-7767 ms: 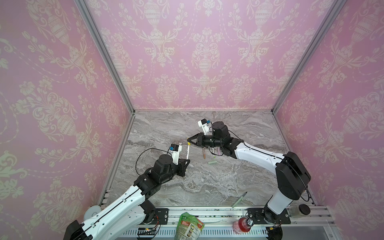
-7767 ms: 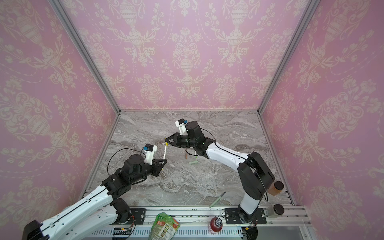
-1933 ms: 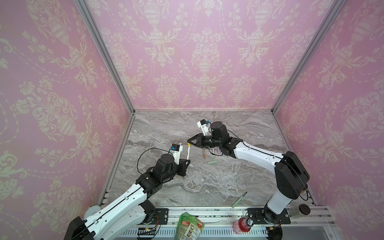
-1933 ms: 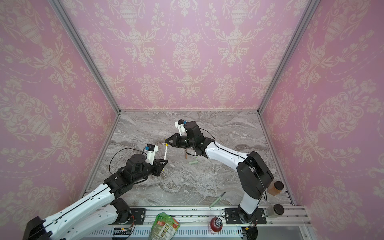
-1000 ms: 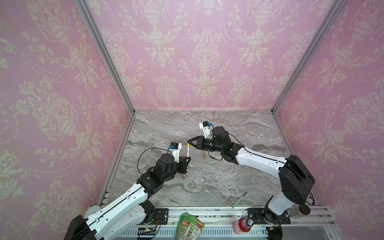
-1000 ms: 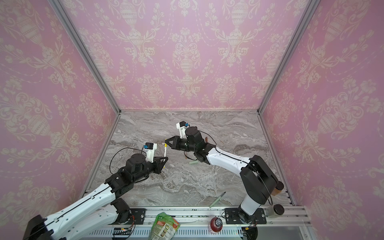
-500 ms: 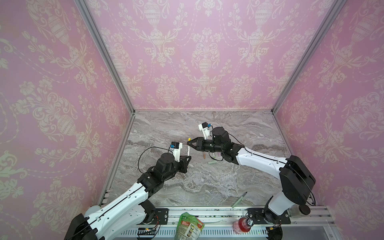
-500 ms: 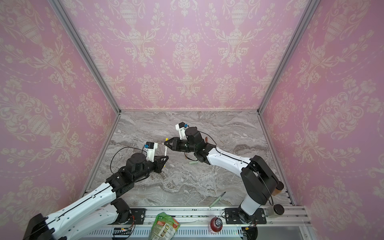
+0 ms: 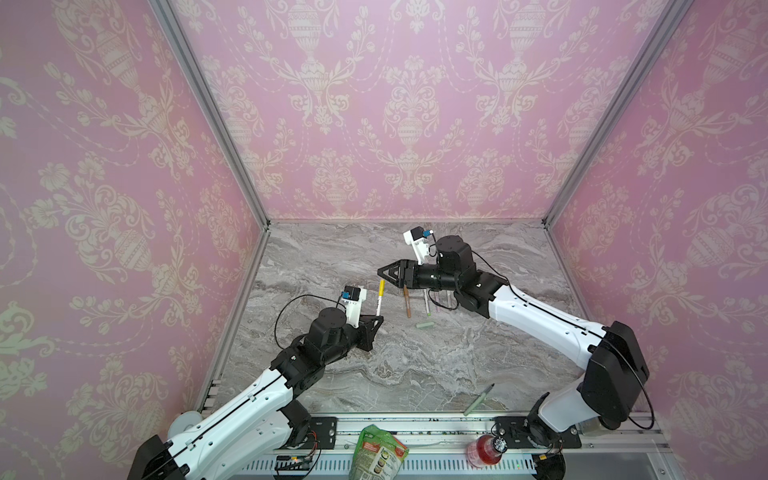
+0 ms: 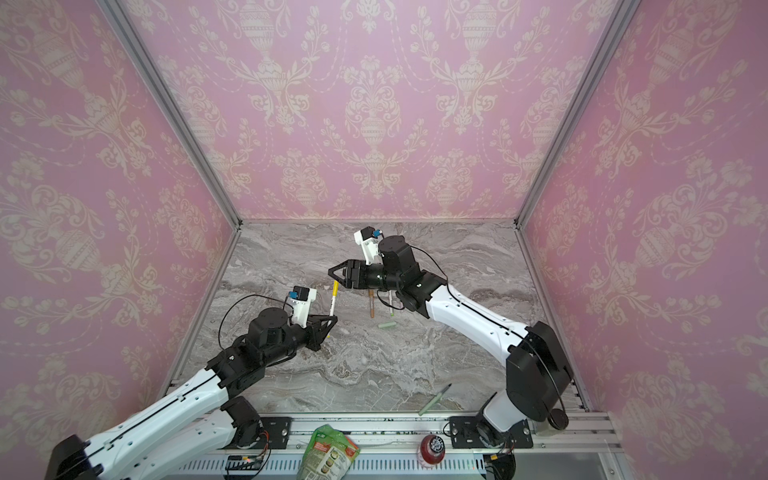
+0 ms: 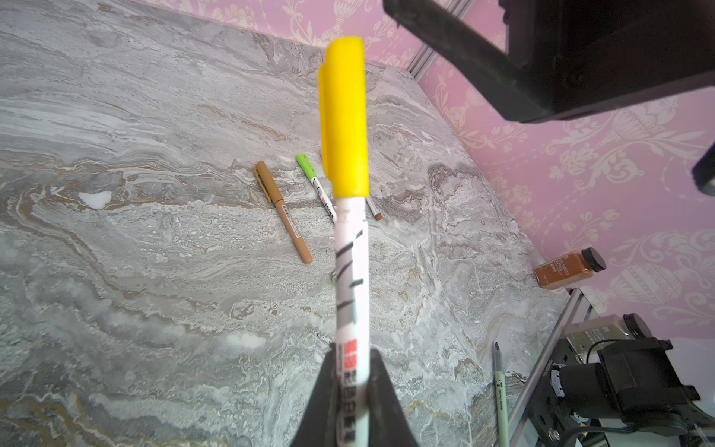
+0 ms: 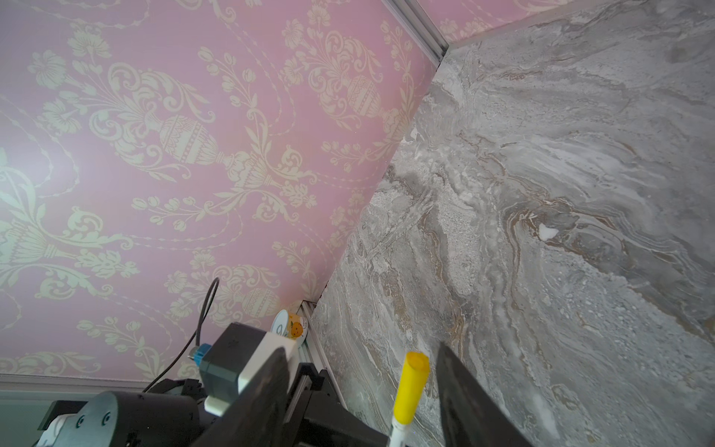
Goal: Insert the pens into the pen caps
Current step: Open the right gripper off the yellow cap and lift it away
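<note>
On the left, the left gripper (image 9: 375,319) clamps the white pen (image 11: 351,278) by its lower barrel and holds it upright above the table (image 9: 332,257). The yellow cap (image 11: 344,116) now sits on the pen's tip. The right gripper (image 9: 384,274) was closed on this cap a second ago and has now opened wide. Its fingers stand on both sides of the cap without touching it. I judge this pen finished. Further right, a pale green cap (image 9: 424,325) lies in the middle of the table, and a pale green pen (image 9: 478,400) lies uncapped near the front edge.
</note>
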Available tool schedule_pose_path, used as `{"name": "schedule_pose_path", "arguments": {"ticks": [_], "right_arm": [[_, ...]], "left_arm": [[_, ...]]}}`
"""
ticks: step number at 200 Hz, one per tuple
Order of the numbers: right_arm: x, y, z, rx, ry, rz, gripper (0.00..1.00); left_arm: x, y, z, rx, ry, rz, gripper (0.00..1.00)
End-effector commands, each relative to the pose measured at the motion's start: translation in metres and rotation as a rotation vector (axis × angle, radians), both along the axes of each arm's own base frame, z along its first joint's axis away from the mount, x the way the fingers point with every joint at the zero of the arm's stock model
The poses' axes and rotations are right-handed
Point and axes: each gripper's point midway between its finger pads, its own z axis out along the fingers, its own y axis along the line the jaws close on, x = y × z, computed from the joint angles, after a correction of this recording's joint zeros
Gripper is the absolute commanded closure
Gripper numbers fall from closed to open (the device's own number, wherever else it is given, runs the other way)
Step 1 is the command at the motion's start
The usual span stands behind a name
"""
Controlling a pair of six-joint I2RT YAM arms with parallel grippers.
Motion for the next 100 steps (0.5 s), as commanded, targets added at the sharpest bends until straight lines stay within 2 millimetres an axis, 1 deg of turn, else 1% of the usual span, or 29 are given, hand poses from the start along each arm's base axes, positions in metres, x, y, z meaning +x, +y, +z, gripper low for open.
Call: {"name": "schedule_pose_path", "arguments": {"ticks": [1, 39, 79, 90, 100], "right_arm": [[0.002, 0.004, -0.008, -0.045, 0.005, 0.031, 0.38], [0.007, 0.008, -0.022, -0.061, 0.034, 0.032, 0.42], [0.006, 0.013, -0.032, -0.072, 0.062, 0.045, 0.48], [0.006, 0.014, -0.035, -0.074, 0.070, 0.050, 0.51], [0.005, 0.016, -0.036, -0.072, 0.077, 0.057, 0.56]], "left_arm": [[-0.004, -0.001, -0.001, 0.005, -0.004, -0.029, 1.00], [-0.002, -0.002, 0.003, -0.005, -0.015, -0.026, 1.00], [-0.001, -0.003, 0.005, -0.007, -0.018, -0.028, 1.00], [-0.001, -0.004, 0.006, -0.007, -0.020, -0.030, 1.00], [-0.001, -0.003, 0.006, -0.007, -0.020, -0.029, 1.00]]}}
